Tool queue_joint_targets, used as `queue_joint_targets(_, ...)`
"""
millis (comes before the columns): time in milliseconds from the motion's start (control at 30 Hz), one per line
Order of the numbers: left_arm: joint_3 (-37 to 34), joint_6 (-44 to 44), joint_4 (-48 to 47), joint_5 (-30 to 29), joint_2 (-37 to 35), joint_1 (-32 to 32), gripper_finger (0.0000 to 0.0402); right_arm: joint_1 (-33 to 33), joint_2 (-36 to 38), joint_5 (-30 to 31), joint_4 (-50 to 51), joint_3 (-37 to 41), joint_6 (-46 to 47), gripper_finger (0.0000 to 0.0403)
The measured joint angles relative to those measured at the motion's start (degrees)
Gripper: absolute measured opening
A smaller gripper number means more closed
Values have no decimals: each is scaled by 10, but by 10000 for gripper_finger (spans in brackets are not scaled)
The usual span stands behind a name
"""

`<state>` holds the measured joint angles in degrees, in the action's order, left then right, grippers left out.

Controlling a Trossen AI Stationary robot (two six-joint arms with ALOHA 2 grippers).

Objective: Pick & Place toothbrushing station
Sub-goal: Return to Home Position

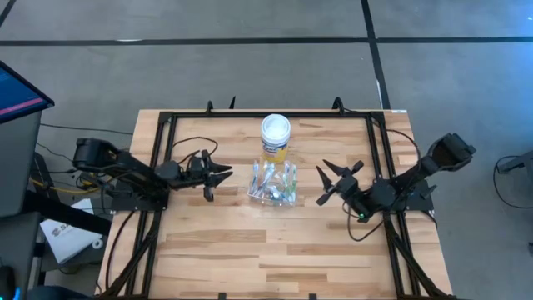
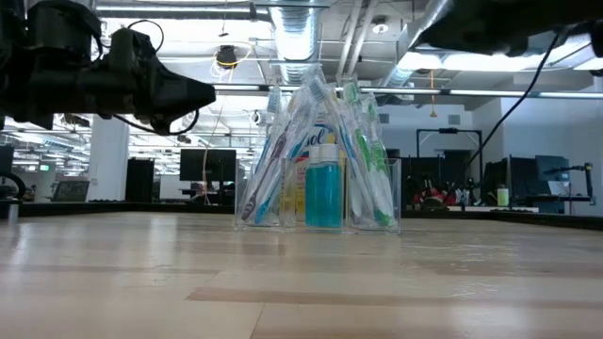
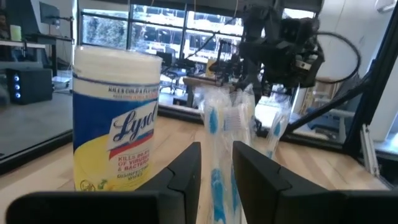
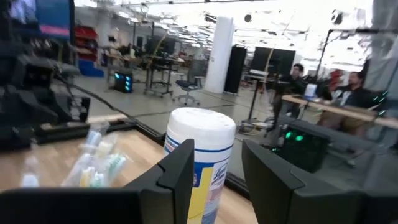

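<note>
Mid-frame, cup (image 1: 293,170) of brushes (image 2: 275,169) looks light, tippy, slick; best gripped low. Left gripper (image 1: 219,178), right gripper (image 1: 324,184): spread, empty.

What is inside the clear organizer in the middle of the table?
The clear organizer holds blue-white toothbrushes on one side, green-white toothbrushes on the other, and a teal tube between them. They overlap, so their number cannot be told.
</note>
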<state>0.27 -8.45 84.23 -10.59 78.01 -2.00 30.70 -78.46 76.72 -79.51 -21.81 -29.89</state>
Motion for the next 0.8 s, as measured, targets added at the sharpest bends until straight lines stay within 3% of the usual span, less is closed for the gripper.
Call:
queue_joint_targets(133,0,-5,-7,0,-23,0,85,18,43,1,0,43,39,124)
queue_joint_targets(367,0,-9,-123,0,-126,0,85,27,77,0,1,91,105,124)
queue_joint_targets(800,1,-24,-359,-1,-342,0,85,26,87,-37,7,92,89,124)
